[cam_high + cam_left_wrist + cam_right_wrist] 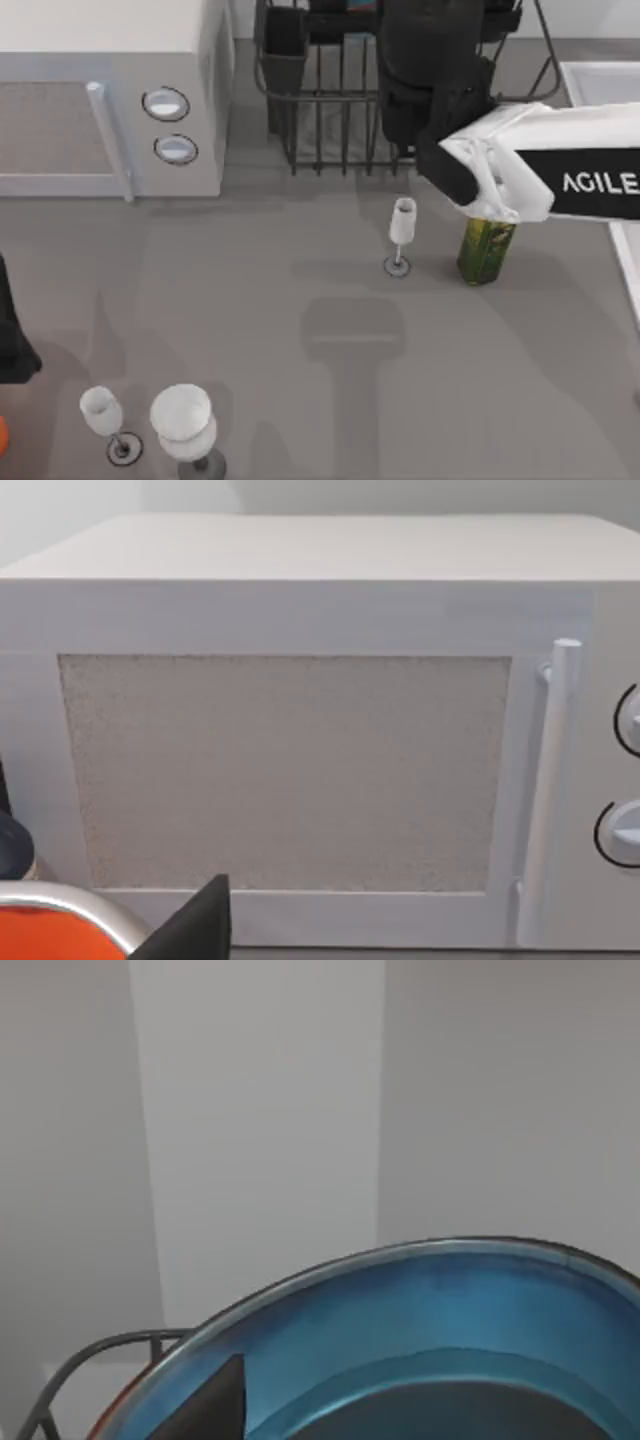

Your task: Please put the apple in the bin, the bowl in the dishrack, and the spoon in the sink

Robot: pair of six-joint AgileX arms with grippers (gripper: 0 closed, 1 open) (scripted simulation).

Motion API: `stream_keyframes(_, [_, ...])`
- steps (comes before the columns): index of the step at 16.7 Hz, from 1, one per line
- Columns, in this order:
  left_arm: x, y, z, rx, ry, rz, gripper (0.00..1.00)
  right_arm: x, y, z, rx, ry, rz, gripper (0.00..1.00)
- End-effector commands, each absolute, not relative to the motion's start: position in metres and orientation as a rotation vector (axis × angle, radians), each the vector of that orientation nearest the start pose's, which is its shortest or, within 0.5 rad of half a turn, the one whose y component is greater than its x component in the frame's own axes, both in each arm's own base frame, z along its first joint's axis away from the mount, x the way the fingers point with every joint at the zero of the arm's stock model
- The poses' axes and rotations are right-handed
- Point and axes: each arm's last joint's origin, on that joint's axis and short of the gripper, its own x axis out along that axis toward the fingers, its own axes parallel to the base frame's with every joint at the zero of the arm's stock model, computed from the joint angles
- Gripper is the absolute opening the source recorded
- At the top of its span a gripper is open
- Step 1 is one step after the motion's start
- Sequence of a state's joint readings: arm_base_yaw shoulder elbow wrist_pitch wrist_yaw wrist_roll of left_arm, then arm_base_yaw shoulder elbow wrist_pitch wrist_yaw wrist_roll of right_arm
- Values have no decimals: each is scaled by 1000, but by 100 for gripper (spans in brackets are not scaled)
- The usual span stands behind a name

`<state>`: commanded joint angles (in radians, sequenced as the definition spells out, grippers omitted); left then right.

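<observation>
My right gripper (432, 75) hangs over the black wire dishrack (320, 120) at the back of the table. The right wrist view has the teal-blue bowl (430, 1300) close under the gripper, its thin rim level with a dishrack (90, 1355) wire beside it. The pale sink (600, 80) lies at the right edge behind the right arm. My left arm (12, 340) stays parked at the left edge, facing the microwave. The apple, the spoon and the bin are out of view.
A white microwave (100, 90) fills the back left. A wine glass (401, 225) and a green bottle (486, 248) stand in front of the rack. Two more glasses (103, 412) (183, 420) stand front left, near an orange object (2, 435).
</observation>
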<state>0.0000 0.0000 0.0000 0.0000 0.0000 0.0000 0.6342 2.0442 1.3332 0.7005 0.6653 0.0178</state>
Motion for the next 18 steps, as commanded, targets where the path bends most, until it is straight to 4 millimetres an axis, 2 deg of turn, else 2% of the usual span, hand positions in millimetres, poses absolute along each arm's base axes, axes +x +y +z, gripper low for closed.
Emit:
stream_keyframes(2, [106, -1, 160, 0, 0, 0, 100, 381, 261, 221, 0, 0, -8, 100])
stream_keyframes(4, [106, -1, 160, 0, 0, 0, 100, 377, 248, 230, -4, 4, -9, 100])
stream_keyframes(7, [106, -1, 160, 0, 0, 0, 100, 361, 211, 255, -8, 7, -11, 100])
stream_keyframes(9, [106, -1, 160, 0, 0, 0, 100, 340, 177, 277, -6, 2, -12, 100])
stream_keyframes(11, [106, -1, 160, 0, 0, 0, 100, 308, 138, 298, 2, -14, -14, 100])
stream_keyframes(14, [106, -1, 160, 0, 0, 0, 100, 241, 81, 316, 18, -62, -14, 100])
stream_keyframes(16, [106, -1, 160, 0, 0, 0, 100, 194, 50, 310, 25, -97, -13, 100])
stream_keyframes(18, [106, -1, 160, 0, 0, 0, 100, 155, 28, 289, 24, -118, -11, 100])
